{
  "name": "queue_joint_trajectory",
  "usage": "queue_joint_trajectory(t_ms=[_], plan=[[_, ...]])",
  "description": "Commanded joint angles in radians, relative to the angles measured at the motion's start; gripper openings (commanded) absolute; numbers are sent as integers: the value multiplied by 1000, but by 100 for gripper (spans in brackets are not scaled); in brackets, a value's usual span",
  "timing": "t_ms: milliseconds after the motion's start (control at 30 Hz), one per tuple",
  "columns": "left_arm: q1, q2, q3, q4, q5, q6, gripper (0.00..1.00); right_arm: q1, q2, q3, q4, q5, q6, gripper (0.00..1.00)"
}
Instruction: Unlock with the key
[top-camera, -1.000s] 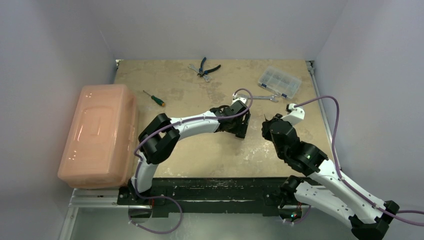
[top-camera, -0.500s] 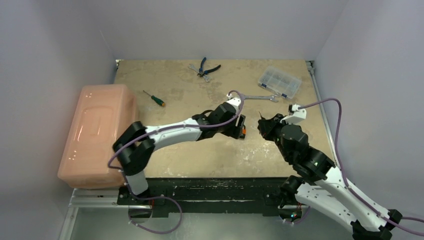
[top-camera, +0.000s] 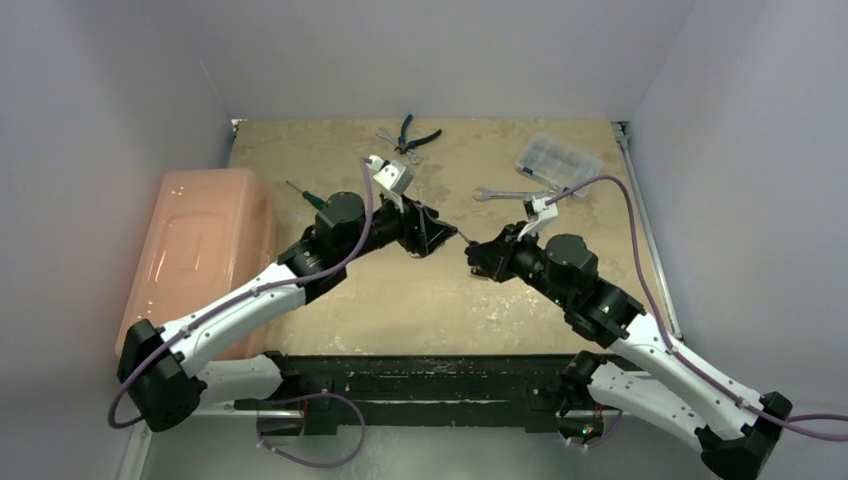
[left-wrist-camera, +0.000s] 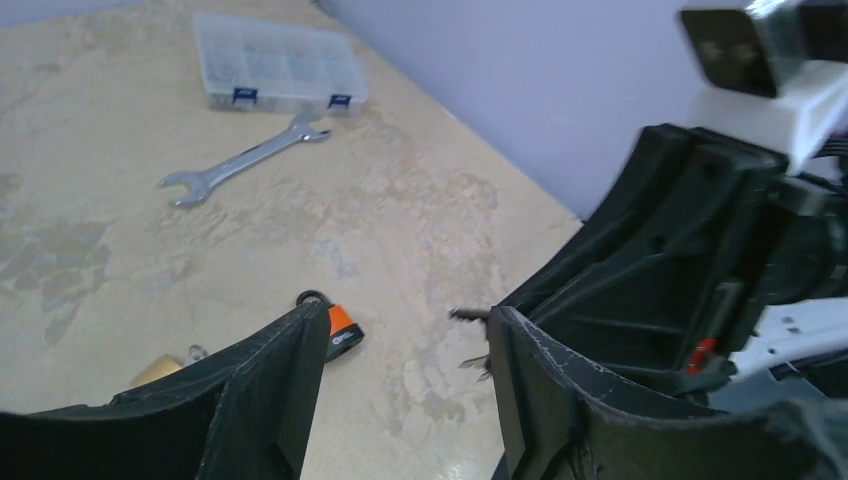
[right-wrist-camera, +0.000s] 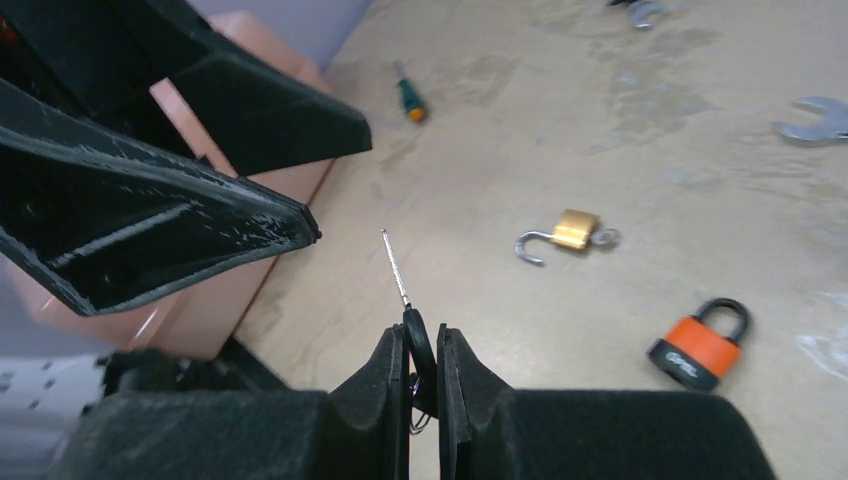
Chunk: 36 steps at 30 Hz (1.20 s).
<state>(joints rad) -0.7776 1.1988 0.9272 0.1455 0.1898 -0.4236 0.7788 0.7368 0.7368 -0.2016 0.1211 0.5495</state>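
Key is clamped by its bow between the closed fingers of the right hand, with the blade projecting forward and touching nothing. Left hand faces it, jaws apart with nothing between them, raised above the worktop. On the worktop below lie a brass padlock, shackle swung open, and near it an orange padlock, shackle closed. Farther out are a spanner, a clear compartment box, a green-handled screwdriver and a pink bin beside the left edge.
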Motion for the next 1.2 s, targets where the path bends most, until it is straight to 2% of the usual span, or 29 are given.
queue_joint_trajectory(t_ms=[0, 200, 433, 500, 667, 733, 833, 1033, 1133, 1167], plan=[[-3, -81, -19, 76, 103, 23, 62, 0, 12, 55, 169, -249, -40, 0], [-3, -136, -33, 85, 136, -14, 57, 0, 49, 80, 241, -357, -31, 0], [-3, -187, -41, 72, 156, -26, 52, 1, 63, 85, 301, -392, 1, 0], [-3, -194, -44, 78, 162, -36, 47, 1, 72, 82, 319, -406, 9, 0], [-3, -197, -50, 98, 189, -72, 22, 1, 78, 77, 351, -414, 25, 0], [-3, -197, -52, 105, 202, -87, 17, 1, 78, 73, 366, -415, 32, 0], [-3, -198, -54, 113, 211, -103, 17, 2, 86, 71, 387, -421, 43, 0], [-3, -199, -62, 129, 239, -123, 29, 2, 96, 60, 425, -416, 66, 0], [-3, -203, -67, 134, 241, -129, 29, 1, 96, 53, 437, -416, 74, 0], [-3, -208, -71, 137, 237, -132, 26, 0, 97, 51, 438, -417, 75, 0]])
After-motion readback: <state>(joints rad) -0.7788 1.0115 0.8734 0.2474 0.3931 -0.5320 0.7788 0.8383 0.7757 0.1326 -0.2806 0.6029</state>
